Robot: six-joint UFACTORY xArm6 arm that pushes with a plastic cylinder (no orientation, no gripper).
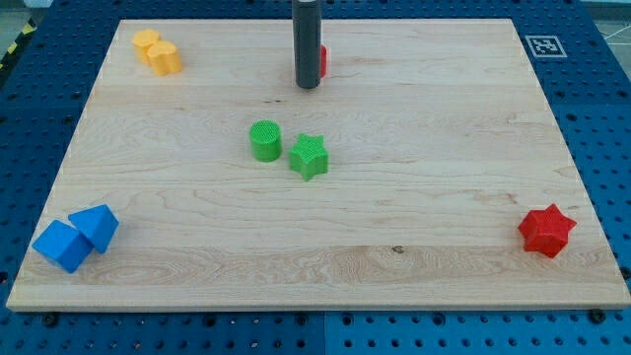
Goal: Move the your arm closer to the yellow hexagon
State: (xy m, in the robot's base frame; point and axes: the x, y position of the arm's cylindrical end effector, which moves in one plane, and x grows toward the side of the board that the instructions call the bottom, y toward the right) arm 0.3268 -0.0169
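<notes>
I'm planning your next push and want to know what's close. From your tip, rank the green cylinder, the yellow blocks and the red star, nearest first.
Measured from my tip, near the view's top centre:
1. Green cylinder, just below and slightly to the view's left.
2. Yellow blocks, top left corner of the board.
3. Red star, far off at the bottom right.

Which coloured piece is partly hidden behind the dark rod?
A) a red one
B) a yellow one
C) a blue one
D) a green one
A: a sliver of a red block peeks out at the view's right of the rod, just above my tip.
</notes>
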